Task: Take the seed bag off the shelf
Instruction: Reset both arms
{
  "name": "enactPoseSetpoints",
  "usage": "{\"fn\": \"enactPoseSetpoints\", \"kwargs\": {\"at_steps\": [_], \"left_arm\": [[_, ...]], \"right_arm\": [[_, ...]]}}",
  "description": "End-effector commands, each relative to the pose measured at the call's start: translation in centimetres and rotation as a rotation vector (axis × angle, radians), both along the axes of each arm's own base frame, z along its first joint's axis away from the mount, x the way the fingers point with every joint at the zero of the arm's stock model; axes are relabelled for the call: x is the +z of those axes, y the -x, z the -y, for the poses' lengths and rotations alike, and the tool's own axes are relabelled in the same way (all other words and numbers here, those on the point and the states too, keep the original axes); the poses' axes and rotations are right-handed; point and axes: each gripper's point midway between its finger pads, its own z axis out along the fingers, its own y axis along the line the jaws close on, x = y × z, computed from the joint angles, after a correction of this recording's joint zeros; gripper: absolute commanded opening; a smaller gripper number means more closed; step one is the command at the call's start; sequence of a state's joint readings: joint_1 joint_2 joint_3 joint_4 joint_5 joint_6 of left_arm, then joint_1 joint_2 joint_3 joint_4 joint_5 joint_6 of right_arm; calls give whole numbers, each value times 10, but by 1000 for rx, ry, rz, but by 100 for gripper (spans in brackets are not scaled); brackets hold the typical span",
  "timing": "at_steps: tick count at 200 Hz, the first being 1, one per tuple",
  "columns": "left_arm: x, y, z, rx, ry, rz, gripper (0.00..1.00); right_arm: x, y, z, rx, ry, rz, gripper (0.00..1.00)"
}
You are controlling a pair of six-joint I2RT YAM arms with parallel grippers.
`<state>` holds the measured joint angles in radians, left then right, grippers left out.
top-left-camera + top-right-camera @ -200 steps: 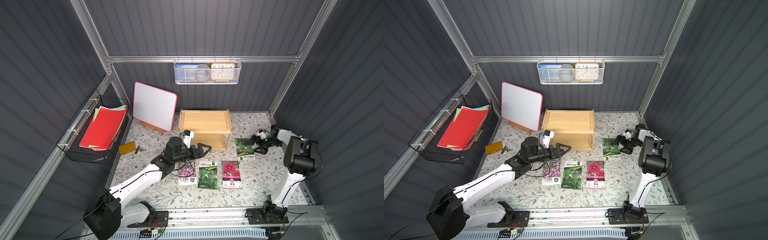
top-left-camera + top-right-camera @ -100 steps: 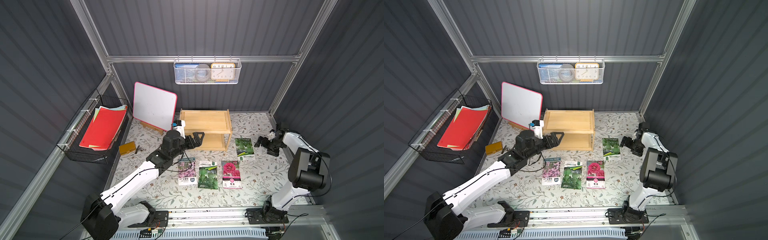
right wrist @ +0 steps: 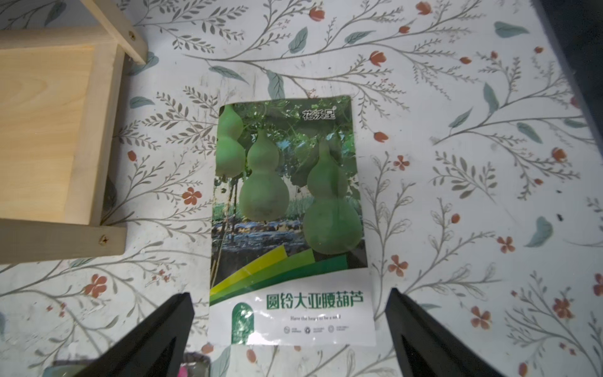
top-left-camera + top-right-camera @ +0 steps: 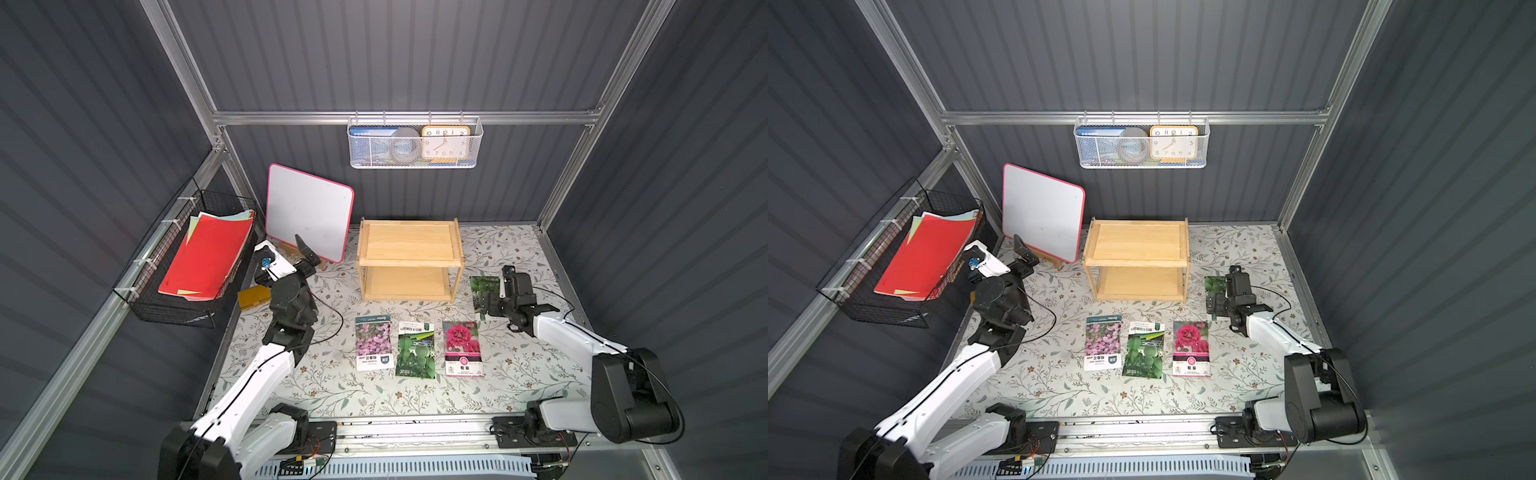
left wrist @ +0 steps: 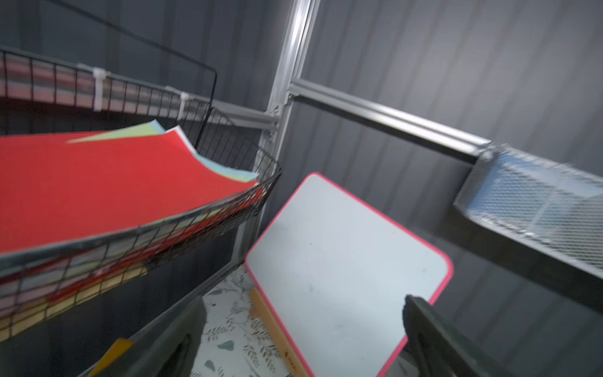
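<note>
Right wrist view has the right claw spread wide and empty, poised over the near short end of the gourd seed bag, which lies flat on the table just beside the shelf, off both its bare tiers; the bag's long axis runs straight away from the claw, parallel to the shelf's side rail, with the fingers straddling its width. Across the shelf, the left claw, also spread wide and empty, points at the whiteboard, well apart from the bag; the right arm is far nearer, and the removal looks done.
</note>
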<state>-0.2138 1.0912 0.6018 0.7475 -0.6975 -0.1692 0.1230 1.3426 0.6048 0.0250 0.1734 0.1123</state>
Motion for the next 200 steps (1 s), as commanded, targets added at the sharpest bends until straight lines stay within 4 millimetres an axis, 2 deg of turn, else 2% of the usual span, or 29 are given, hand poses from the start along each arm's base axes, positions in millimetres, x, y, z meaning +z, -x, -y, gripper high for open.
{"fn": "enactPoseSetpoints", "kwargs": {"at_steps": [1, 8, 19, 32, 38, 42, 46, 63, 73, 85, 98, 113, 136, 152, 170, 183, 200], "left_arm": [[-41, -6, -7, 33, -29, 17, 100], [-59, -11, -9, 32, -12, 5, 100], [-76, -10, -8, -1, -1, 58, 100], [-99, -16, -11, 7, -54, 2, 100], [-93, -13, -17, 35, -76, 52, 100], [-98, -11, -21, 63, -80, 45, 100], [-97, -13, -15, 22, -107, 54, 100], [-117, -27, -19, -58, -114, 48, 100], [-104, -25, -23, -28, -192, 94, 100], [-114, -47, -7, -158, -162, 12, 100], [-107, -51, -8, -195, -201, 47, 100], [-113, -62, -11, -246, -178, 1, 100], [-114, -63, -14, -241, -168, -4, 100], [-114, -61, -17, -224, -158, 5, 100], [-118, -65, -34, -139, -92, -11, 100], [-118, -64, -35, -133, -89, -13, 100], [-118, -63, -36, -132, -89, -11, 100]], "right_arm": [[34, -18, 10, -45, 24, 299, 99], [40, -17, 12, -46, 25, 381, 99], [51, -11, 15, -58, 29, 496, 99], [56, -5, 19, -60, 55, 543, 99], [57, -4, 23, -78, 64, 550, 99], [57, -4, 24, -77, 66, 552, 99], [57, -4, 23, -69, 64, 554, 99], [57, -8, 20, -37, 64, 549, 99], [56, -11, 21, -37, 57, 546, 99], [56, -13, 24, -43, 44, 546, 99], [54, -11, 22, -40, 12, 544, 99], [53, -8, 17, -23, -21, 533, 99], [51, -9, 24, -58, -26, 487, 99], [50, -12, 21, -37, -26, 484, 99], [47, -15, 18, -39, -73, 470, 99], [47, -16, 7, 13, -116, 468, 98], [45, -19, 19, -47, -127, 464, 97]]}}
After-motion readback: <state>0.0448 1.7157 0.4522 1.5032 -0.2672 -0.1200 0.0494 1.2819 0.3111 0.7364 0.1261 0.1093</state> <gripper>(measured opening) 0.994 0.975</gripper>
